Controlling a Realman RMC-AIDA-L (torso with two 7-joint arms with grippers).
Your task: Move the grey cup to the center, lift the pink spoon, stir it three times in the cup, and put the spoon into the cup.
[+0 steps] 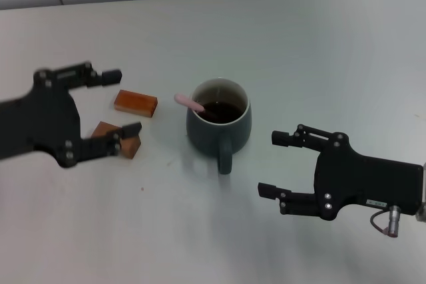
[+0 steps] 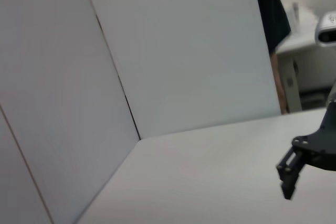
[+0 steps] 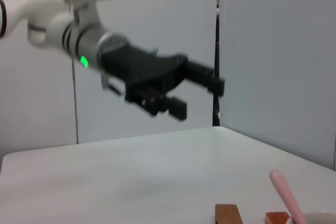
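Grey cup (image 1: 219,122) standing upright near the middle of the white table (image 1: 319,51), handle turned toward the robot, dark liquid inside. Pink spoon (image 1: 190,103) already in it — bowl sunk in the liquid, pink handle leaning over the rim toward the robot's left. Left gripper (image 1: 118,103) off to the cup's left, fingers spread wide and empty, held well above the table near two brown blocks (image 1: 136,102). Right gripper (image 1: 273,163) to the cup's right and nearer the robot, also spread and empty, fingertips near the handle but apart from it. Judged from this: task essentially done, only retreat left. Main risk — a careless pull-back. From the left, a lower finger dipping onto a block and shoving it into the cup, or brushing the overhanging spoon handle and flipping it out. From the right, a fingertip clipping the cup handle, turning or sliding the cup off centre and slopping liquid over the rim. Spoon resting only loosely against the rim, so likely to shift with any jolt.
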